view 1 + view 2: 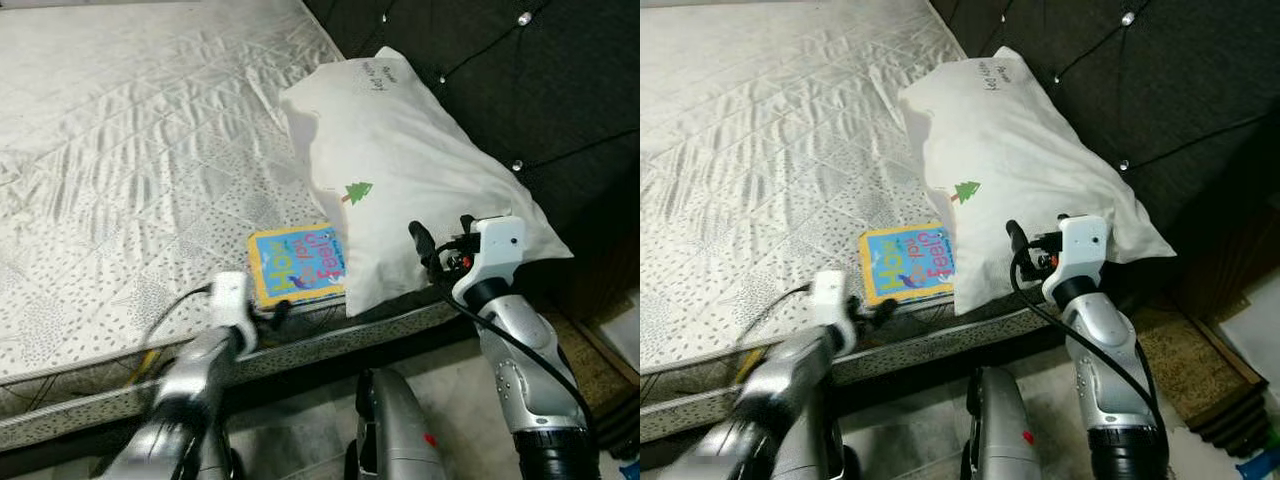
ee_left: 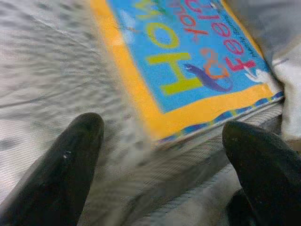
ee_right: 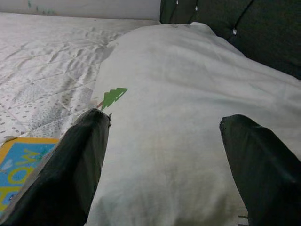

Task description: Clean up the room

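Looking down from the head camera, the left gripper (image 1: 277, 313) is reaching in at the near edge of the grey patterned quilted mattress (image 1: 130, 150), just short of the blue and yellow-bordered children's picture book (image 1: 297, 264). The book is lying flat right at that edge, its far side tucked against the white fabric pillow with a small green tree print (image 1: 400, 180), so there is little open room beyond it. The right gripper (image 1: 440, 245) is hovering at the pillow's near end, with the dark tufted headboard (image 1: 520, 90) rising behind and fencing that side in.

Switching to the left wrist view, the fingers (image 2: 56, 174) are spread wide and holding nothing, straddling the book's near corner (image 2: 188, 66); the book is sitting just ahead of them, with the mattress edge below. That overhang looks like the likeliest place to get a finger under.

Over to the right wrist view, the fingers (image 3: 70, 165) are parted and empty too, framing the pillow directly ahead, probably lining up to shift it.
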`<state>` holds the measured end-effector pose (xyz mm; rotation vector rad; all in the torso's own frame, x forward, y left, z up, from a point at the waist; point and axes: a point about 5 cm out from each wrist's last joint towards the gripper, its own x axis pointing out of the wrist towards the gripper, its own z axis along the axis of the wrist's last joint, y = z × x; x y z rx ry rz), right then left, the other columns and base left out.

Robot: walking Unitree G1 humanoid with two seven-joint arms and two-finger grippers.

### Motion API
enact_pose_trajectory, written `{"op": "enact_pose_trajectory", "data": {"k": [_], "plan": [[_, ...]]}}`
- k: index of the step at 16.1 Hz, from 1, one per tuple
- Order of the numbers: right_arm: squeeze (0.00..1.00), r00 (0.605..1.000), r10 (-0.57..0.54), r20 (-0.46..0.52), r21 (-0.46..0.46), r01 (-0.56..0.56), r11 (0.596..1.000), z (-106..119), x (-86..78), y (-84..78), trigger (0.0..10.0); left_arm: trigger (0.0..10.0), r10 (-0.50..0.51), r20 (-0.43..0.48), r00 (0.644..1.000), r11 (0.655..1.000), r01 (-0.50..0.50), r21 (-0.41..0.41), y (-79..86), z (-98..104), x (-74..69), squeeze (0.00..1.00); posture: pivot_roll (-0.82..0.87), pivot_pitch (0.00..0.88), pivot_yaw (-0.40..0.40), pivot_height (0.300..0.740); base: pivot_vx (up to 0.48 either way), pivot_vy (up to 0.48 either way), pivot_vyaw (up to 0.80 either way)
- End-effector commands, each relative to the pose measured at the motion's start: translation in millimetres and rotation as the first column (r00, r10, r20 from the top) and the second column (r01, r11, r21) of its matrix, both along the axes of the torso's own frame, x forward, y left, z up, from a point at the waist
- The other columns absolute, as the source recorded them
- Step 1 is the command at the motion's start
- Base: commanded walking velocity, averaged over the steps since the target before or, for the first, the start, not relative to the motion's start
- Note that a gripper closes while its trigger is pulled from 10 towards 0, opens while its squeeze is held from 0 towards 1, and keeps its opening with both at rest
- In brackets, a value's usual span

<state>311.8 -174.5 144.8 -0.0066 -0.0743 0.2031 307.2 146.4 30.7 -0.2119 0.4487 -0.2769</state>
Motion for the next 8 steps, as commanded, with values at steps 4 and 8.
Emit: {"op": "enact_pose_trajectory", "data": {"k": [4,8], "plan": [[0.00,1.000,0.003,0.004,0.016,-0.003,1.000,-1,6.4,5.3,10.0,10.0,-0.007,0.041,0.999,0.999,0.005,0.047,14.4,15,-27.4,0.00,-0.06,0.082,-0.053,0.560,0.000,0.000,0.00],[0.00,0.999,0.027,0.026,0.082,-0.029,0.996,3,15.2,16.0,10.0,10.0,0.161,0.359,0.919,0.982,-0.186,0.035,22.3,73,-45.1,0.00,-0.02,0.042,-0.053,0.560,0.000,0.000,0.00]]}}
